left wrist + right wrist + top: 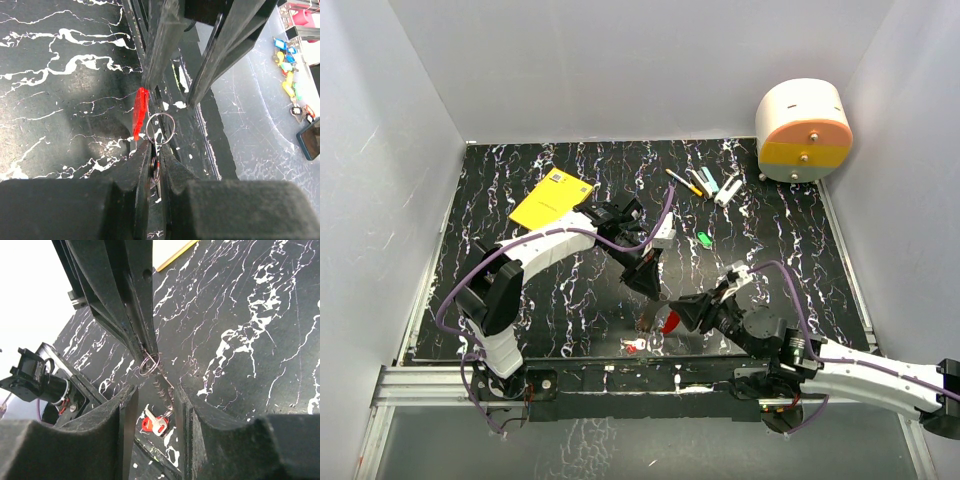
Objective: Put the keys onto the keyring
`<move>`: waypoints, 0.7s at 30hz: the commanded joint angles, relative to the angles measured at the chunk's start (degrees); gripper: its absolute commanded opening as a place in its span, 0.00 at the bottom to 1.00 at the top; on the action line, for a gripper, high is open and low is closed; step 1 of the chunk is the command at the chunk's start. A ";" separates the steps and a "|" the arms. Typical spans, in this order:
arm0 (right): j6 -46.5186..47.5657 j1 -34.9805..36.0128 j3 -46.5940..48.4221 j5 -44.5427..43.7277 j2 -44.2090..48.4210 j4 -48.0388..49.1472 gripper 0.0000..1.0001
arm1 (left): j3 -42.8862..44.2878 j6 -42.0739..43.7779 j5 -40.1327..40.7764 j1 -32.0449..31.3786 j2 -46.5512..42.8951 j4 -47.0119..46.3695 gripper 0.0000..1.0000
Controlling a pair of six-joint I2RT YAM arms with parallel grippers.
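Black marbled table (570, 300), left end effector (156, 157) pinching keyring (160, 129), red key (141, 112) just beside, right end effector (156, 390) spread around a silver key (164, 385), possibly threaded.

Keyring (173, 131): thin silver ring, upright, held off the surface (570, 300). Silver key (164, 385) hangs from it, toothed blade slanting down. Red key (140, 112) is edge-on and upright, just beside the ring; contact unclear. Red-headed key (155, 424) with whitish blade lies flat on the surface below.
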State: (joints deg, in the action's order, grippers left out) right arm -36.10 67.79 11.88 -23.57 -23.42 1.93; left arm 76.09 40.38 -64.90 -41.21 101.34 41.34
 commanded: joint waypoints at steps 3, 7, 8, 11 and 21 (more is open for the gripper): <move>-0.36 0.33 1.75 1.56 -4.56 9.26 0.41 | 1.19 -0.30 -1.55 0.30 -4.64 -0.14 0.00; -0.36 0.33 2.02 0.71 -5.52 11.08 0.42 | 0.90 -0.37 -1.62 0.30 -4.90 -0.42 0.00; -0.25 0.33 2.10 0.49 -5.66 11.54 0.42 | 0.82 -0.45 -1.63 0.27 -4.94 -0.59 0.00; 0.13 0.33 2.19 -0.29 -6.29 12.66 0.43 | 0.81 -0.68 -1.60 0.30 -4.91 -0.90 0.00; 1.47 0.33 4.28 -2.81 -10.89 13.67 0.42 | 0.95 -0.75 -2.17 0.25 -4.65 -0.74 0.00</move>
State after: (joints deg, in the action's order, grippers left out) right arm -35.86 67.79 12.14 -24.12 -33.12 10.83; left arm 76.09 39.77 -64.25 -41.21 100.60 40.32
